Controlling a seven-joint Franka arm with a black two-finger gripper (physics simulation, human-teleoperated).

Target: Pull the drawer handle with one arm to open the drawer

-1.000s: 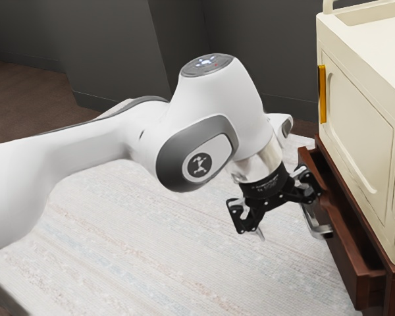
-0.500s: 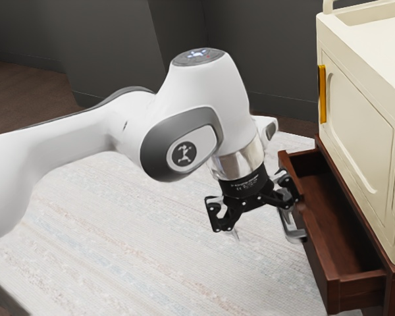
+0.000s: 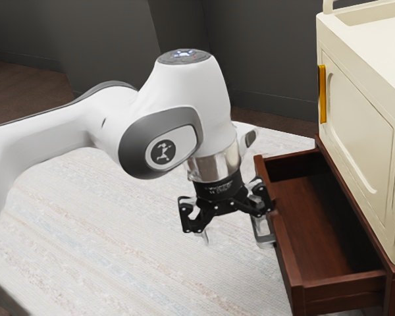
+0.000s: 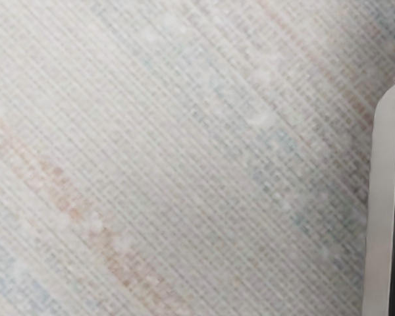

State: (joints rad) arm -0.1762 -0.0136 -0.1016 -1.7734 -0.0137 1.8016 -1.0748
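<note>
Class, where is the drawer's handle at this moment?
The handle is just off centre toward the exterior view's right, on the front of the open drawer, beside the gripper.

At the exterior view's right, I see the drawer [image 3: 288, 257] below the cabinet [image 3: 359, 138] (its front bears the handle [image 3: 266, 241]).
</note>
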